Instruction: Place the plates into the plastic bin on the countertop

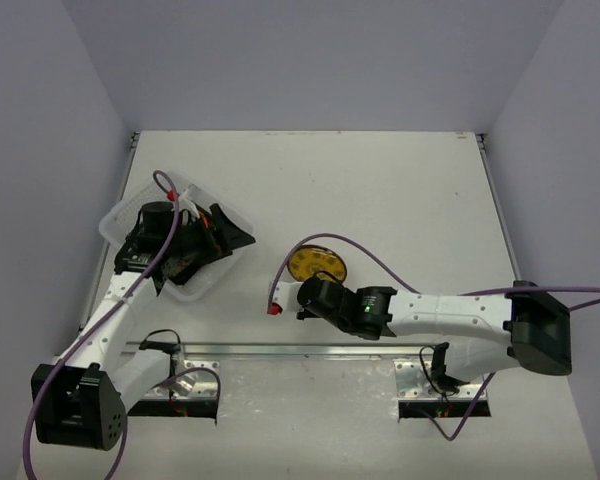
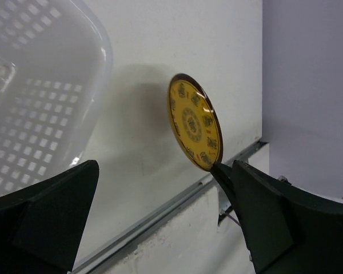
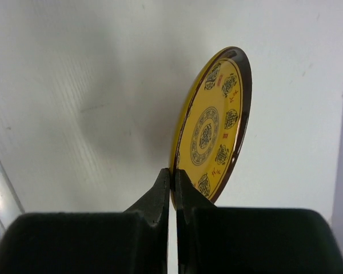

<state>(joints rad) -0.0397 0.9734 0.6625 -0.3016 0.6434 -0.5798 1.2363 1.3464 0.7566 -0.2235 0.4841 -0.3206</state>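
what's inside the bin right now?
Left wrist view: one stretch of bin, only grid pattern, no plate. From above, the left arm covers most of the rest.

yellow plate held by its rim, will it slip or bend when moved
Probably stiff: the yellow plate shows no bend though the right gripper pinches only its rim. The glossy glaze suggests it could slip or pivot in that grip.

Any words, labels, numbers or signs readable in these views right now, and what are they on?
Nothing can be read.
yellow plate: dark round motifs and small red marks that may be characters, too small and blurred to read.
plastic bin: no label or print shows.
countertop: no markings show.
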